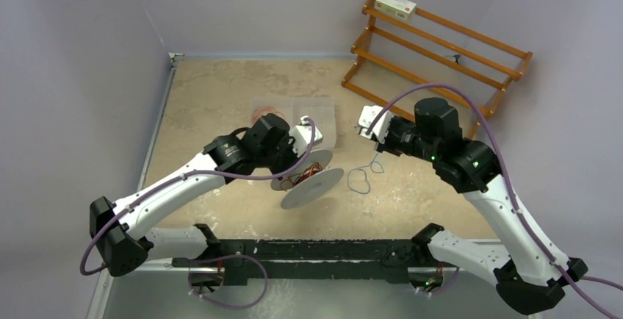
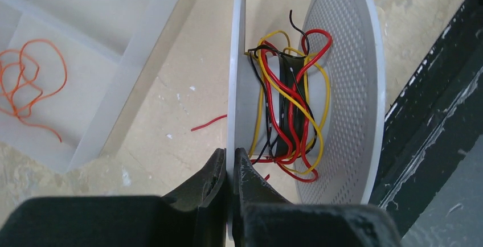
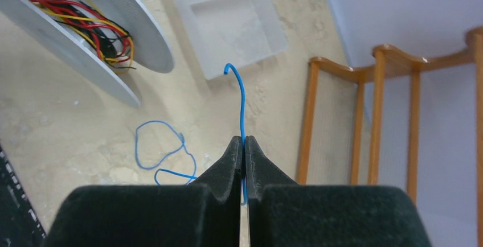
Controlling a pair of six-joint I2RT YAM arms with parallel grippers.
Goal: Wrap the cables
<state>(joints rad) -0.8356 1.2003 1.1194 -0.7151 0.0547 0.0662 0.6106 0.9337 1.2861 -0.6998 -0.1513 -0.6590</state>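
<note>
Left hand [image 2: 230, 166]: pinching flange of white spool [image 2: 347, 87] wound with red, yellow, black cables [image 2: 287, 116]. Right hand [image 3: 244, 145]: pinching blue cable [image 3: 242, 105], right of spool.

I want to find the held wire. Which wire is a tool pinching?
The blue wire, pinched in the right tool. The orange one lies loose in the tray, and the red, yellow and black ones sit on the spool.

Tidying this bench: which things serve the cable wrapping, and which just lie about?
In the job: white perforated plastic spool, gripped by left claw; thin blue wire, pinched in right claw; tangled orange wire in clear plastic tray.
Lying about: orange wooden rack; small cardboard box on it.
</note>
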